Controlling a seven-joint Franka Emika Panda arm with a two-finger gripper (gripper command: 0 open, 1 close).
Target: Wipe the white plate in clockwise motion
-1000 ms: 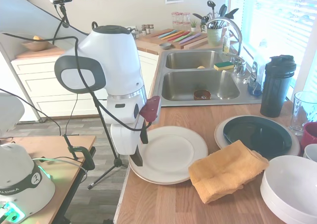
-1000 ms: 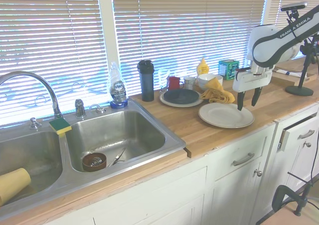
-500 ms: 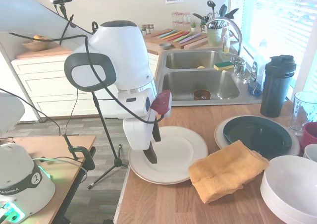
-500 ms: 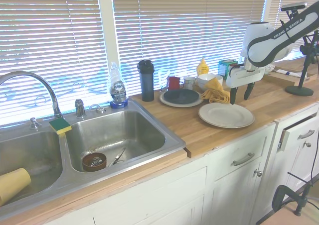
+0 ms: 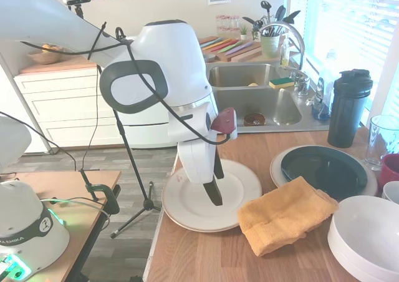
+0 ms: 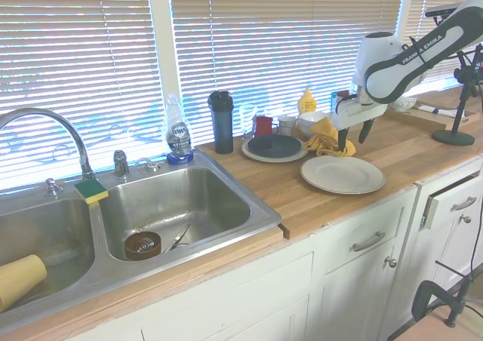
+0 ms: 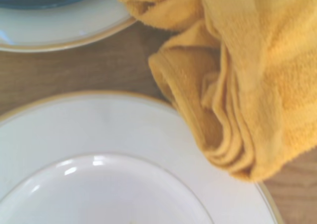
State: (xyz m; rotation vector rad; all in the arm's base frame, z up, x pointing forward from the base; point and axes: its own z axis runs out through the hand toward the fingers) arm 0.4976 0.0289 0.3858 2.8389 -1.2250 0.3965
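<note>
The white plate [image 5: 212,194] lies on the counter; beside it a yellow cloth [image 5: 285,214] overlaps its rim. Behind the cloth sits a dark plate [image 5: 323,170]. The gripper [image 6: 352,137] hovers over the white plate's rim beside the cloth, fingers apart, seemingly empty.

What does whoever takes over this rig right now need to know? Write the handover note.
Gripper: open and empty, hanging above the counter near the far rim of the white plate and the yellow cloth.
White plate: flat on the wooden counter at its front edge, nothing on it.
Yellow cloth: crumpled on the counter beside the plate. The wrist view shows one fold lying over the plate's rim.
Done: nothing yet, the cloth is not picked up.
Left: grasp the cloth, press it on the plate, wipe clockwise.
</note>
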